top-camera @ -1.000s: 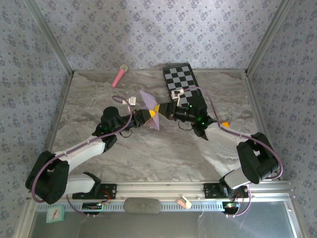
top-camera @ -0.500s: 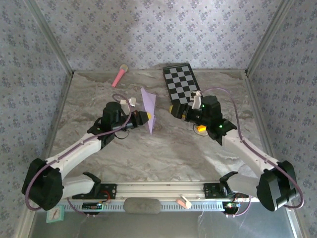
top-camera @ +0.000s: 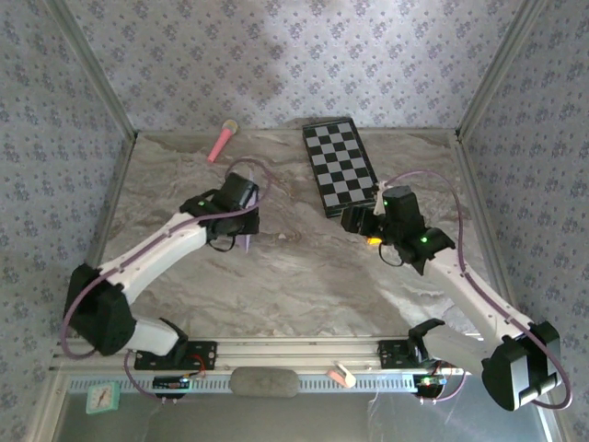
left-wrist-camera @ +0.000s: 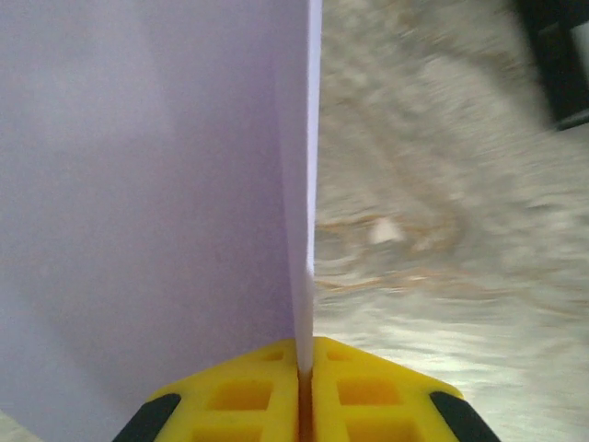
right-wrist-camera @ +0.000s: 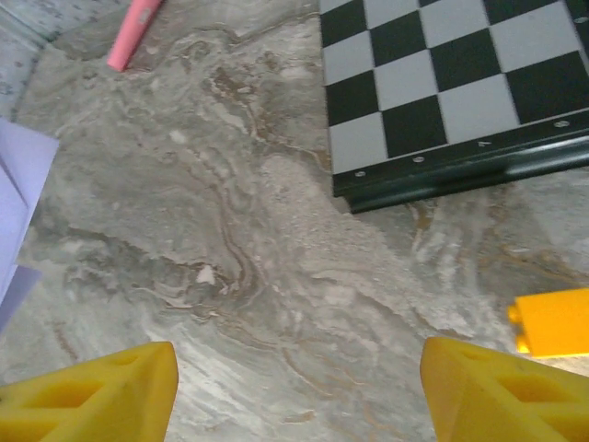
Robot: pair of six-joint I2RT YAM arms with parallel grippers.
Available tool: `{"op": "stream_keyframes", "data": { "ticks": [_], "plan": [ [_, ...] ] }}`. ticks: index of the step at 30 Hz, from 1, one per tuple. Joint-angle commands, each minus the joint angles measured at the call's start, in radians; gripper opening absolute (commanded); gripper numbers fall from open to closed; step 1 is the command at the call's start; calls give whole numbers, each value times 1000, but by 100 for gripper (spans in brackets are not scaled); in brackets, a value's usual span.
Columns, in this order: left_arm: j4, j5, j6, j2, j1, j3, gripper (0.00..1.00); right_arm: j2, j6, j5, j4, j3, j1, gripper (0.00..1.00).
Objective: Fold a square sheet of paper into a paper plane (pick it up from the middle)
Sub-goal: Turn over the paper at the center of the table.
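1. Left gripper (left-wrist-camera: 306,373) clenched the folded paper (left-wrist-camera: 147,184) by its edge, over the table (left-wrist-camera: 442,230), probably to keep the crease pinched.
2. Right gripper (right-wrist-camera: 294,391) stood open, empty, near the board (right-wrist-camera: 442,83), apart from the paper.

Open tabletop (top-camera: 313,276) spans the near middle; the checkered board (top-camera: 342,168) and pink stick (top-camera: 221,141) crowd the far side.

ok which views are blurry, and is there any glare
Left wrist: the lilac paper is soft, too close to the lens, and the table beside it is smeared. Right wrist: the checkered board and table are crisp. Top external: a bright patch on the back wall, no hard glare on the table.
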Motion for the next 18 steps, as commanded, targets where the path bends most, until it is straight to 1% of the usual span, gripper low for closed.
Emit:
{"op": "stream_keyframes", "data": {
  "ticks": [1, 5, 8, 10, 14, 18],
  "plan": [
    [-238, -292, 46, 88, -45, 82, 11, -17, -27, 65, -55, 26, -12, 72],
    [-349, -448, 18, 230, -87, 159, 11, -22, -24, 82, -64, 19, -23, 72],
    [-424, -535, -15, 349, -110, 210, 11, -30, -16, 83, -68, 8, -34, 72],
    [-461, -572, -30, 420, -118, 238, 11, -35, -11, 81, -71, -1, -43, 72],
    [-466, -604, -41, 542, -145, 282, 11, -44, -1, 68, -74, -17, -62, 72],
    [-436, -586, -62, 643, -171, 312, 11, -52, 5, 61, -71, -27, -76, 72]
  ]
}}
